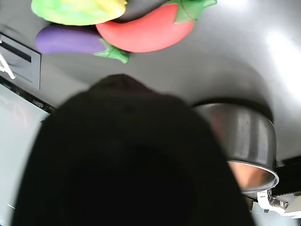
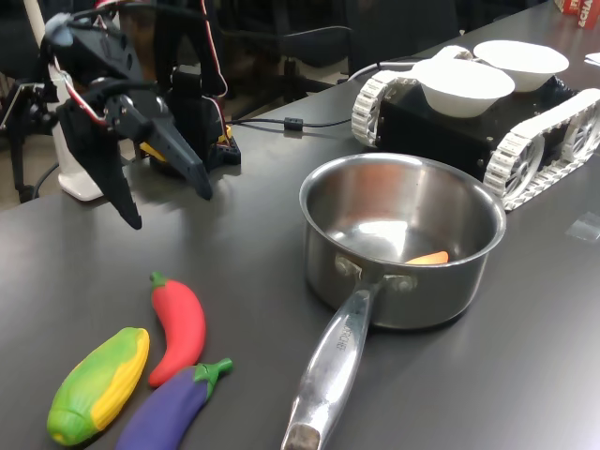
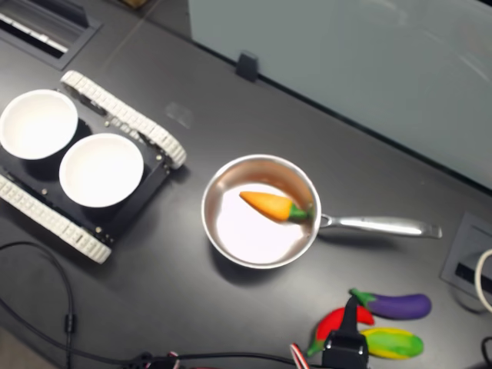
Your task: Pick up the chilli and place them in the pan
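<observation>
The claw (image 2: 169, 206) hangs wide open above the chilli (image 2: 178, 326), apart from the pan (image 2: 403, 281)

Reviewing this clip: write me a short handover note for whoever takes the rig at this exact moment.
Claw: open, empty, in the air above the table beyond the toys.
Chilli: on the table, between the corn and the eggplant, untouched.
Pan: upright, handle toward the first exterior view's bottom; a toy carrot already lies inside.
Done: nothing with the chilli.
Left: descend, grip the chilli, carry it over, release it in the pan.
</observation>
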Robot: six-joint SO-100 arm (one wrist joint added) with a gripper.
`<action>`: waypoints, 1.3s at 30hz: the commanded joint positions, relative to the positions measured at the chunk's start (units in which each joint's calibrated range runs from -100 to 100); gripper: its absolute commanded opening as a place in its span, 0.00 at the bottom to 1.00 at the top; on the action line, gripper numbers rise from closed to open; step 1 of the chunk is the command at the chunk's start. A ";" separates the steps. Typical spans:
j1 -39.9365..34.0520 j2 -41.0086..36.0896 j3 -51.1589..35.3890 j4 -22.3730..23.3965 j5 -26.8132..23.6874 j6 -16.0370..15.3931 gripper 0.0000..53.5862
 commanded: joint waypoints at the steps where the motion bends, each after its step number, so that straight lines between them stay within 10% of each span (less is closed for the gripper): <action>1: 0.50 -0.80 -0.13 -3.69 1.61 1.04 0.69; 39: -11.43 9.24 9.32 -13.24 3.08 14.40 0.70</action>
